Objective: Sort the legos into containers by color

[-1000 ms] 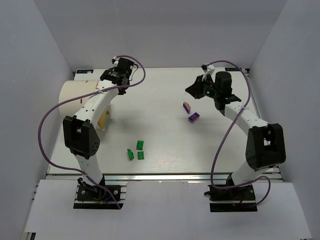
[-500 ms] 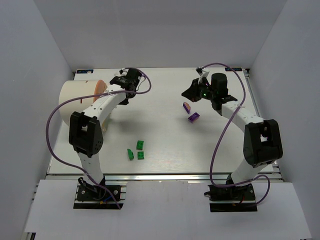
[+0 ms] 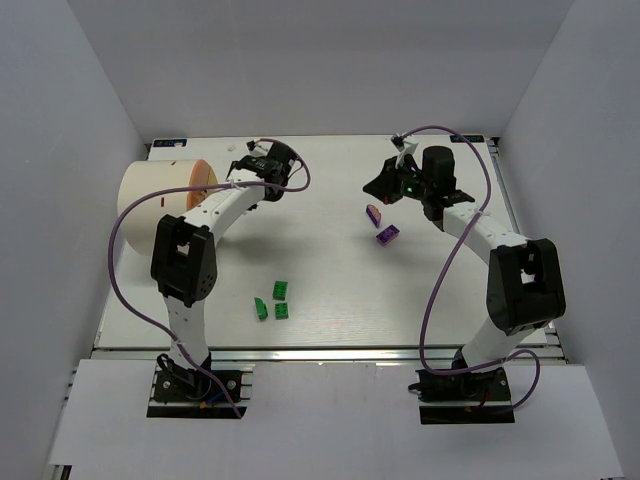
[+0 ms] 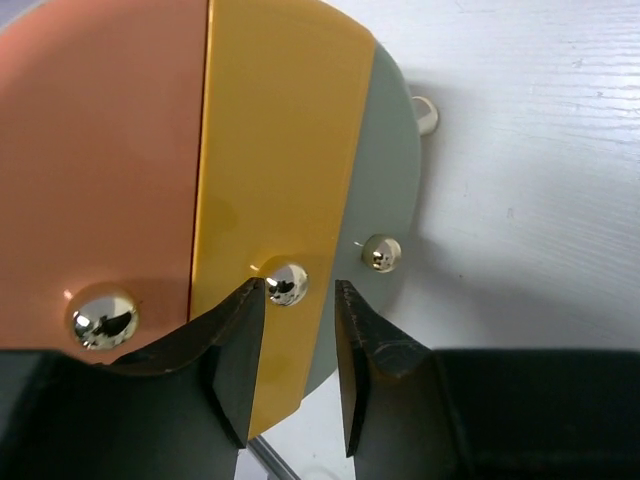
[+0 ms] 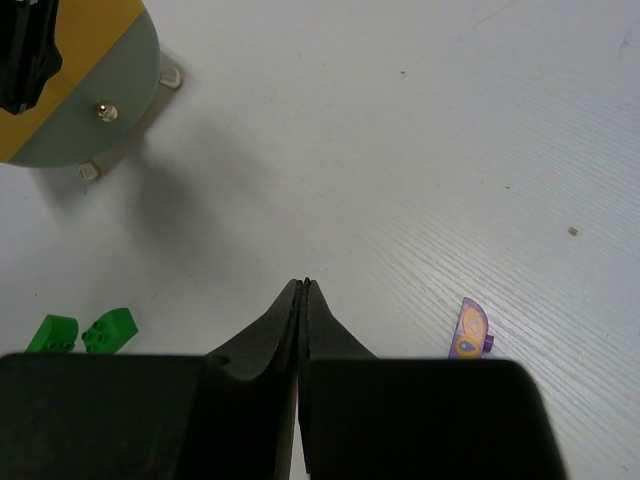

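The container is a cream-white drum (image 3: 150,195) lying at the far left. Its round face (image 4: 120,170) is split into orange, yellow and grey-green parts, each with a brass knob. My left gripper (image 4: 298,290) is open with a narrow gap. Its tips stand at the yellow part's knob (image 4: 288,282); I cannot tell if they touch it. In the top view it (image 3: 240,170) is just right of the face. My right gripper (image 5: 304,285) is shut and empty above the table, near a purple patterned piece (image 5: 470,332) and a purple brick (image 3: 388,235). No orange bricks show.
Three green bricks (image 3: 282,290) (image 3: 261,309) (image 3: 284,311) lie near the front middle; two show in the right wrist view (image 5: 55,333). White walls close in the table on the left, back and right. The drum stands on small pale feet (image 4: 424,112).
My left arm has swung its gripper to the right and down, in front of the drum's face. My right gripper shifted slightly left a second ago and has stayed still since.
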